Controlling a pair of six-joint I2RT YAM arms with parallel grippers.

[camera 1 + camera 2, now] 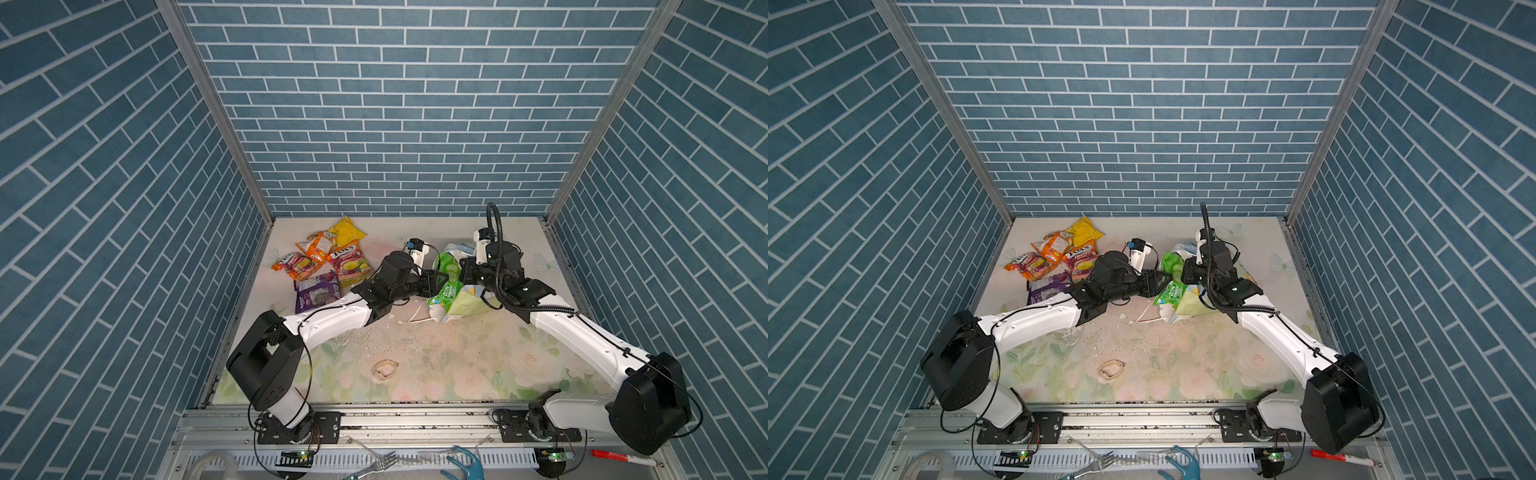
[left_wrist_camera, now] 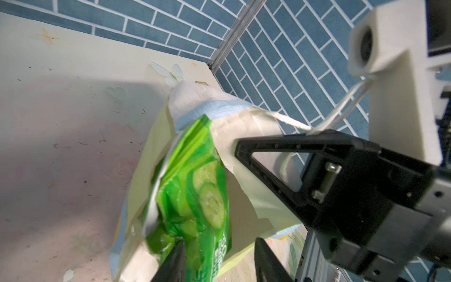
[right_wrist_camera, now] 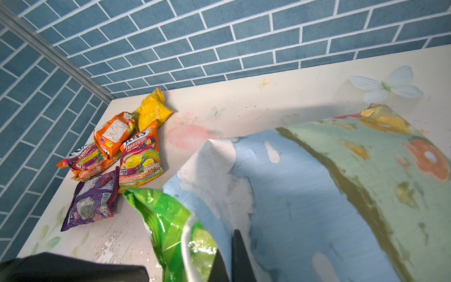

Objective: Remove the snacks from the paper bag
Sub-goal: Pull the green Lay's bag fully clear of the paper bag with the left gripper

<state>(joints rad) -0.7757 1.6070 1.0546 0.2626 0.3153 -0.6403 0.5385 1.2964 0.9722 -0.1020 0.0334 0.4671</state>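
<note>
Half inside paper bag (image 2: 244,131), green packet (image 2: 195,185)

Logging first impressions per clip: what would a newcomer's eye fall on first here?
A bright green cucumber-print plastic bag pokes from the mouth of the sky-and-meadow printed paper gift bag right of centre on the floral table. At its far left lies a heap of colourful crinkly snack packets.

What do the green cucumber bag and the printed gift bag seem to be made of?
Green cucumber bag: probably thin plastic film, glossy, with bright glare and crinkles. Gift bag: apparently matte paper, with dull print and soft creases, white inside.
</note>
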